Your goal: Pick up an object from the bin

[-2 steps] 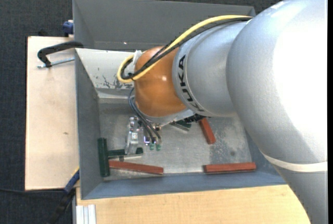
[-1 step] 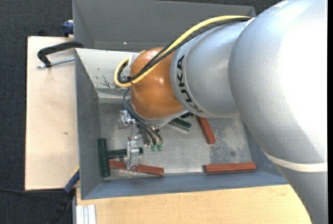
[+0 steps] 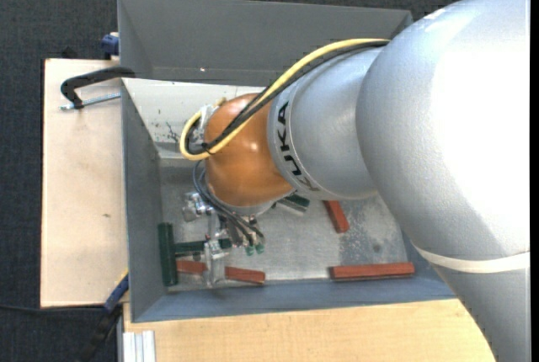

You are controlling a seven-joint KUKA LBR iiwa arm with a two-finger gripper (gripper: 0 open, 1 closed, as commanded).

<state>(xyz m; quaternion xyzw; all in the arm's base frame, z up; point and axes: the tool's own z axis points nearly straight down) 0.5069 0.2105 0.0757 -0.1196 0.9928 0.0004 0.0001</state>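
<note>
Dark, speckled flooring surrounds a grey metal bin [image 3: 139,209], whose pale floor is scuffed and carries a few black scribbles near the far-left corner. From the right, the thick silver arm [image 3: 404,116] reaches across the bin and covers much of its middle and right half. A glossy orange cover [image 3: 240,158] sits on the wrist, and a yellow cable [image 3: 278,82] runs from the arm's upper side and loops round the cover's left edge. Below the cover the gripper [image 3: 217,261] hangs low in the near-left corner of the bin, close to the floor, its metal parts pointing toward the near wall. Whether it is spread wide or closed cannot be told, since its metal parts overlap the things beneath them. Nearest to it lies a dark green T-shaped piece [image 3: 167,255], its crossbar along the left wall and its stem running right toward the gripper. A short red-brown bar [image 3: 192,267] lies just below that stem, at the gripper's left side, and a second red-brown bar [image 3: 245,274] lies just to the gripper's right, along the near wall. A small green bit [image 3: 256,247] shows just beside the gripper's upper right. Further right, well apart from the gripper, a long red-brown bar [image 3: 372,271] lies along the near wall, a small red-brown block [image 3: 337,215] lies tilted above it, and a green piece [image 3: 296,202] peeks out from under the arm's wrist.
</note>
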